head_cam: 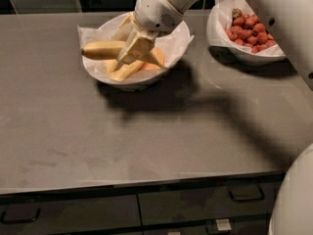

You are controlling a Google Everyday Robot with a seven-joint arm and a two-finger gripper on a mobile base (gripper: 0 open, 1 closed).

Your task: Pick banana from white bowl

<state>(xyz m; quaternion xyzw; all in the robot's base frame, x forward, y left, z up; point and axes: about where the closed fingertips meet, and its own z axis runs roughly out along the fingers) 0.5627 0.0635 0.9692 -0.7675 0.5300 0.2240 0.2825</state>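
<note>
Banana point(100, 50) in white bowl point(95, 72) on bench point(146, 141), long axis left-right, free end toward left rim | claw point(131, 47) down around its middle, reaching in from upper right | grip: cannot tell | strawberries point(247, 31) well apart, right

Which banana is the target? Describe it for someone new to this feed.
On the grey counter, take the left of two paper-lined bowls, the white bowl with the gripper down in it, not the strawberry bowl. The banana is the longest one, plain yellow, reaching to the bowl's left rim above shorter, paler pieces.
</note>
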